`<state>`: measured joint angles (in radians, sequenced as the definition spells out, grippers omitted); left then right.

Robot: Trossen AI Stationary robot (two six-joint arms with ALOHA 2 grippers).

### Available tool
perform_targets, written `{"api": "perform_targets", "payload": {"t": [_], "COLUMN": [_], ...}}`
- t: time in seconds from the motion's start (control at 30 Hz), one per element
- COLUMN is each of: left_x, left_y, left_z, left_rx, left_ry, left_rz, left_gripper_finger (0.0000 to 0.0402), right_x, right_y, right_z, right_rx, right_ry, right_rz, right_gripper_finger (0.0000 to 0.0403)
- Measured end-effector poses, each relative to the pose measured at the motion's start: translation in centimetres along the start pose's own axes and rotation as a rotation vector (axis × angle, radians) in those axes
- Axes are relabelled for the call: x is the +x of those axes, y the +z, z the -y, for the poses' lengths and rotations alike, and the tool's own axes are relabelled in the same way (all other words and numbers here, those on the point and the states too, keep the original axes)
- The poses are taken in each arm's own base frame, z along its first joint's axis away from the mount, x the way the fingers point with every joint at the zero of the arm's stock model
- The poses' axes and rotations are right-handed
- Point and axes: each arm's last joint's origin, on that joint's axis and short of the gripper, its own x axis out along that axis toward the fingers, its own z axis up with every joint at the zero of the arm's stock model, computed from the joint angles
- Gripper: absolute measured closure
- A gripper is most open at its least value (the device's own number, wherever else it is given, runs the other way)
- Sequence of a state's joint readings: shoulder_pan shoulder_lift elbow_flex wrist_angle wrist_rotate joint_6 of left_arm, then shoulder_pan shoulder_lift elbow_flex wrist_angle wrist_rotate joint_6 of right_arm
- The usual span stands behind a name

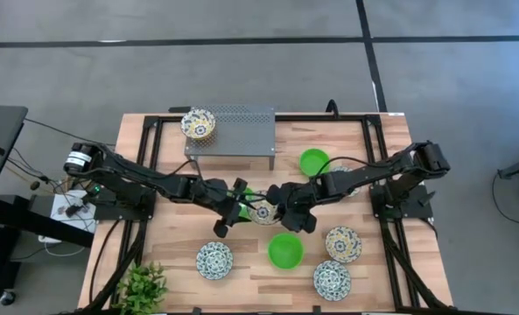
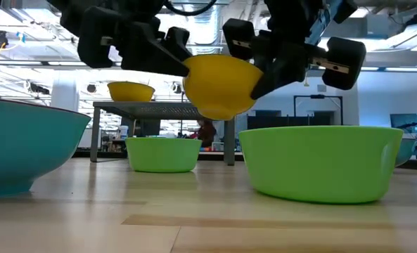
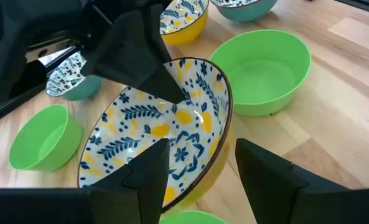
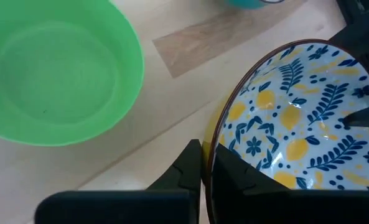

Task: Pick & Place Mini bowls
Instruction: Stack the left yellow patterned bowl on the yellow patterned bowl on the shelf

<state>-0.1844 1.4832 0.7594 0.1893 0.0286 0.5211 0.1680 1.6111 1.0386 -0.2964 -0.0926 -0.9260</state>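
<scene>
A wooden table (image 1: 250, 280) stands on grey floor (image 1: 154, 70) crossed by dark lines. A potted plant (image 1: 142, 285) sits at its near-left corner. Beyond, the low view shows bright ceiling lights (image 2: 25, 35), monitors (image 2: 405, 123) and white walls.

- Lifted bowl (image 3: 165, 124): yellow outside, white inside with blue leaves and yellow lemons.
- Bowl at right (image 3: 262, 68): plain bright green.
- Counter (image 3: 333, 112): pale wood.
</scene>
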Motion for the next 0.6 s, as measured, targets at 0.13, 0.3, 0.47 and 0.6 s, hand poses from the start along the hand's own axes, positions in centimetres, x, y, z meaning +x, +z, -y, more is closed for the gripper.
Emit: {"api": "perform_targets", "payload": {"t": [0.13, 0.3, 0.47, 0.6], "left_x": [0.3, 0.2, 0.1, 0.2], "left_y": [-0.3, -0.2, -0.1, -0.3], "left_z": [0.2, 0.2, 0.3, 0.5], "left_rx": [0.028, 0.114, 0.157, 0.156], "left_ry": [-0.018, -0.036, -0.057, -0.087], "left_rz": [-0.014, -0.001, 0.016, 0.014], "left_gripper_finger": [0.0217, 0.0238, 0.0282, 0.032], "right_x": [0.0, -0.3, -0.7, -0.9], "right_y": [0.1, 0.6, 1.1, 1.3], "right_z": [0.2, 0.6, 1.3, 1.6], "right_rx": [-0.002, -0.001, -0.001, -0.005], "right_ry": [-0.016, -0.012, -0.013, -0.027], "right_rz": [0.013, 0.046, 0.08, 0.09], "right_gripper_finger": [0.0375, 0.0383, 0.0378, 0.0358]}}
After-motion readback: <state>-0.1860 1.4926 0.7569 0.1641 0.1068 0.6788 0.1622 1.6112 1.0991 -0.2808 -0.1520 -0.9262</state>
